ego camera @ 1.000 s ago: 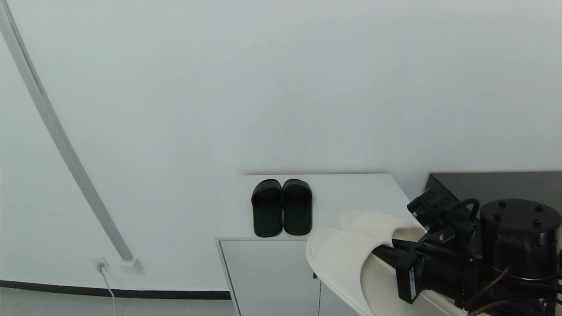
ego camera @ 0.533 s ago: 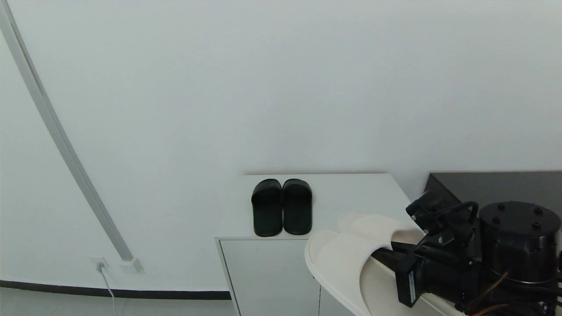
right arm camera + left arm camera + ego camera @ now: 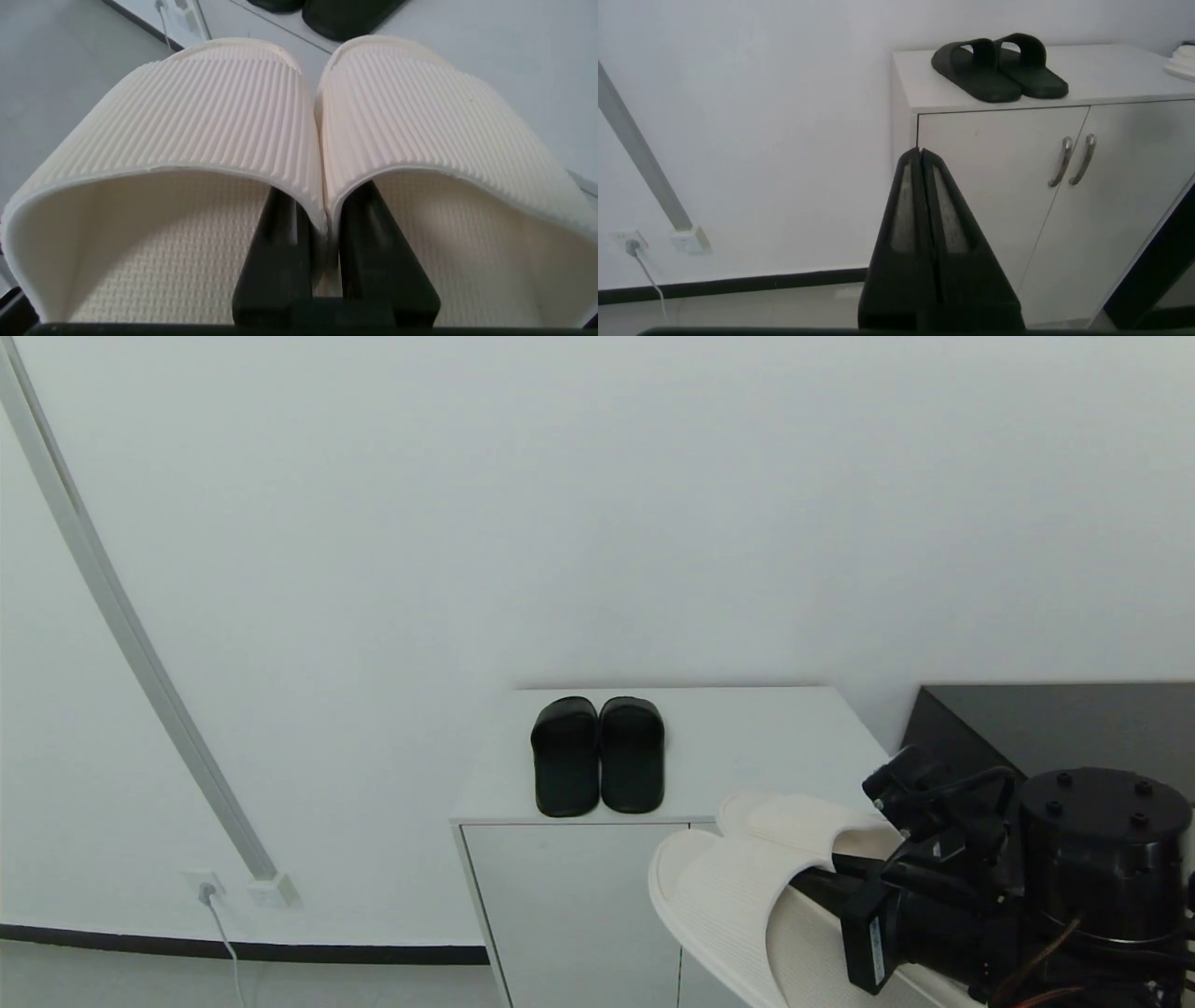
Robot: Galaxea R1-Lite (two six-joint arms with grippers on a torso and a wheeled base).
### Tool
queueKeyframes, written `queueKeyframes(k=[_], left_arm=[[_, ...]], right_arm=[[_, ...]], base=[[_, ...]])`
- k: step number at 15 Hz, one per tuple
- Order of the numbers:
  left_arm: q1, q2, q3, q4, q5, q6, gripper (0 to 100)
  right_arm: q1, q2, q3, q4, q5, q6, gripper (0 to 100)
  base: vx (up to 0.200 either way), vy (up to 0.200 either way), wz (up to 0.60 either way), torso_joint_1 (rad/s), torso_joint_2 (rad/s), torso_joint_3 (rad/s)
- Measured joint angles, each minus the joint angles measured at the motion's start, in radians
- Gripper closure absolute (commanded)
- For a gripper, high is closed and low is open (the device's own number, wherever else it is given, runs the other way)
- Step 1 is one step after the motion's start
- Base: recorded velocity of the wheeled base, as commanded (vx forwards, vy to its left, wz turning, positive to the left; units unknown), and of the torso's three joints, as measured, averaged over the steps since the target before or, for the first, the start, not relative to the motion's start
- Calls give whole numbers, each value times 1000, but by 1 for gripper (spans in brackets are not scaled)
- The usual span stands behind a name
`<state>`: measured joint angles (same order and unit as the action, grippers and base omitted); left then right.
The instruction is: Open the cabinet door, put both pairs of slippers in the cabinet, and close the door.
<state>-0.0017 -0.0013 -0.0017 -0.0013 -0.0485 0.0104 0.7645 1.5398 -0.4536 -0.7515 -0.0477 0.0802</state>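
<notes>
The white slippers [image 3: 738, 887], a ribbed cloth pair, hang at the lower right of the head view, toes pointing up and left, carried by the right gripper [image 3: 322, 224]. Its two black fingers [image 3: 273, 233] reach one into each slipper and pinch the inner walls of the pair together. The black slippers [image 3: 598, 756] sit side by side near the front edge of the cabinet [image 3: 766, 737] top, just below frame centre. They are near the white pair but apart from it.

Both doors [image 3: 990, 187] of the cabinet are closed, and their two upright bar handles [image 3: 1074, 161] meet at the centre seam. The left gripper [image 3: 921, 163] is held out in front of the cabinet, its jaws pressed flat together with nothing between them.

With a pair already in hand and the doors shut, the step in hand is likely the opening. The free left gripper would need to part its jaws, close on one handle and pull along the hinge's arc. The right arm should keep the white pair out of the door's swing. The soft cloth walls could slip from the pinch, so a firm grip is wise.

A grey conduit [image 3: 112, 607] slants down the wall at left to a socket [image 3: 203, 887] with a cord plugged in. A dark surface [image 3: 1074, 719] lies at the right edge. A small label [image 3: 876, 933] on the wrist camera housing is too small to read.
</notes>
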Motion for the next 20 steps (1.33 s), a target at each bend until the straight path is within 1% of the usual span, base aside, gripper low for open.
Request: queueKeyframes(k=[1,8,20], left_arm=[[0,0,0,0,-1,0,0],[0,0,0,0,1,0,0],[0,0,0,0,0,0,0]], right_arm=[[1,0,0,1,0,0,100],[4,1,10,0,-3,-2,100],[11,-1,24,-2,-4,-2,100]], base=[[0,0,0,-159,354,193],[0,0,0,-173,405,226],[0,0,0,-210,533,316]])
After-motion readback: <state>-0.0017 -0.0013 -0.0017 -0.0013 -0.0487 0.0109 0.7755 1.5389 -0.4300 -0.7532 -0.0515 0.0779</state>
